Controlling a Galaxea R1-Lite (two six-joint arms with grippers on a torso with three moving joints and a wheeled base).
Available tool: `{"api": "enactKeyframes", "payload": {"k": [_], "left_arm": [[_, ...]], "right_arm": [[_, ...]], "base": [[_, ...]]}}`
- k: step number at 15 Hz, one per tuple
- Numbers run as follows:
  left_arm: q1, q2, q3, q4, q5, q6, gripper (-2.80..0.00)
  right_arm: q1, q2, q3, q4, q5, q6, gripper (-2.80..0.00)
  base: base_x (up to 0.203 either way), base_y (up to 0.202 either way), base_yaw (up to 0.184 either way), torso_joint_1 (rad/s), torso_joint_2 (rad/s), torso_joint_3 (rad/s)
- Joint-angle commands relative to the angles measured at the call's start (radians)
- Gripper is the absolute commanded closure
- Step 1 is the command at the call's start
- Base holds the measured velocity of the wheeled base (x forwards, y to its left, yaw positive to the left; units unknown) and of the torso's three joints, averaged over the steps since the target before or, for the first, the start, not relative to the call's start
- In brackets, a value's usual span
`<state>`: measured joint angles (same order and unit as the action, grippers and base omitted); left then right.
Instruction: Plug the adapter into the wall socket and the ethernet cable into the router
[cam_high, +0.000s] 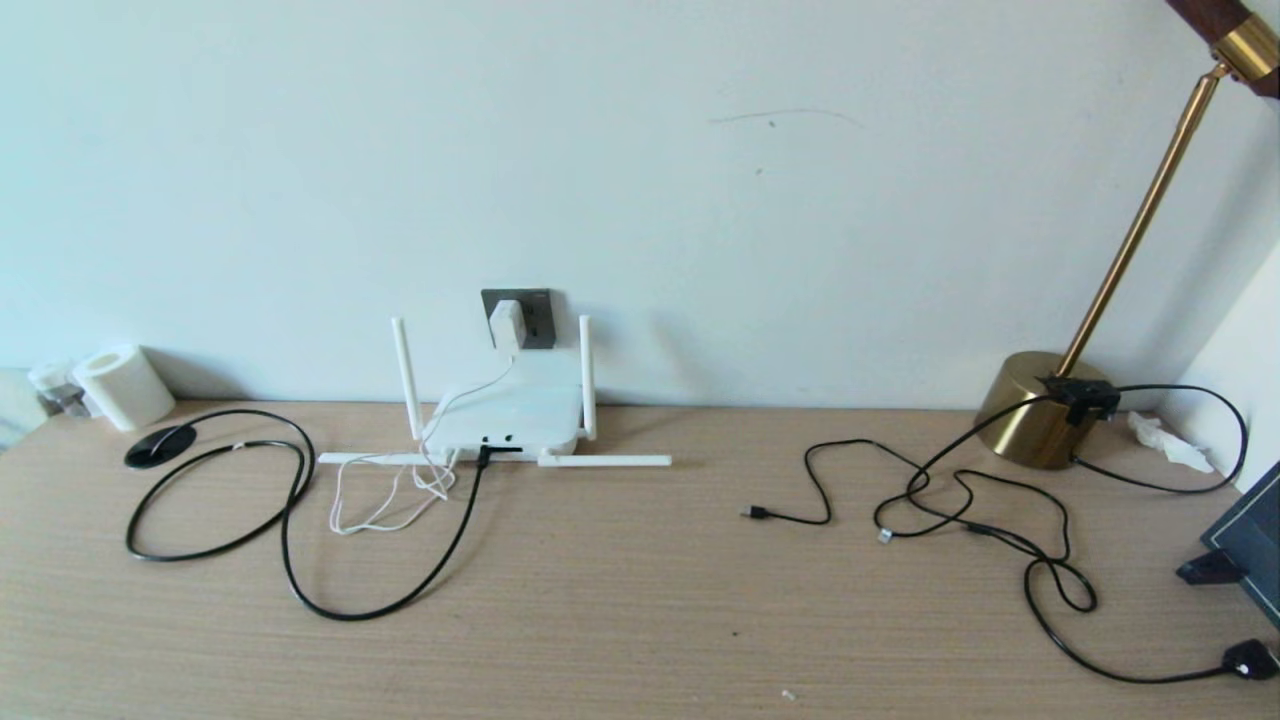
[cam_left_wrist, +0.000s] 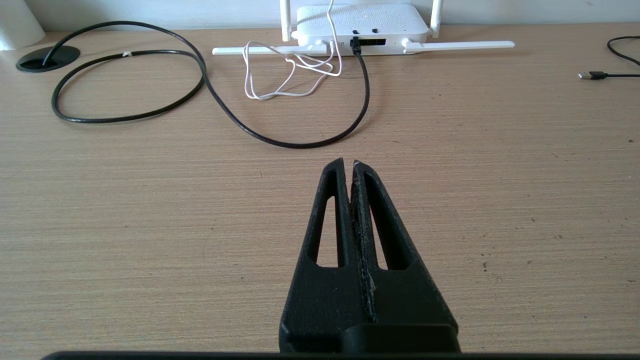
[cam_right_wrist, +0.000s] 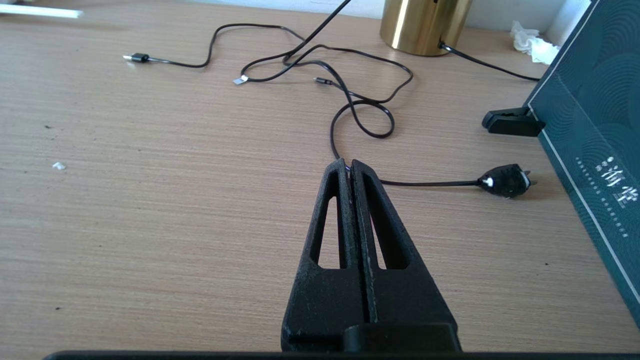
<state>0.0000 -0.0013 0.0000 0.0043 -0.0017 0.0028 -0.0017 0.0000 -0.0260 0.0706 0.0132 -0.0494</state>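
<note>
From the head camera we see the adapter (cam_high: 506, 323) seated in the wall socket (cam_high: 532, 317) above the desk's (cam_high: 620, 600) back edge, and the router (cam_high: 508, 412) below it with the ethernet cable (cam_high: 300, 520) plugged in. Neither arm shows here.

Our left gripper (cam_left_wrist: 348, 163) hangs pressed closed and empty over bare desk, facing the router.

Our right gripper (cam_right_wrist: 348, 163) is likewise closed and empty, near thin black cords (cam_right_wrist: 360, 107).
</note>
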Motion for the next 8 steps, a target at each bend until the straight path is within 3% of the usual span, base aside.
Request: {"api": "enactKeyframes", "payload": {"k": [1, 4, 8], "left_arm": [[0.000, 0.003, 0.000, 0.000, 0.000, 0.000, 0.00], [0.000, 0.003, 0.000, 0.000, 0.000, 0.000, 0.00], [0.000, 0.003, 0.000, 0.000, 0.000, 0.000, 0.00]], "right_arm": [[0.000, 0.000, 0.002, -0.005, 0.000, 0.007, 0.00], [0.000, 0.000, 0.026, -0.081, -0.015, 0.032, 0.00], [-0.001, 0.001, 0.026, -0.081, -0.020, 0.054, 0.00]], "base": [[0.000, 0.000, 0.000, 0.000, 0.00, 0.000], [0.000, 0.000, 0.000, 0.000, 0.00, 0.000], [0.000, 0.000, 0.000, 0.000, 0.00, 0.000]]}}
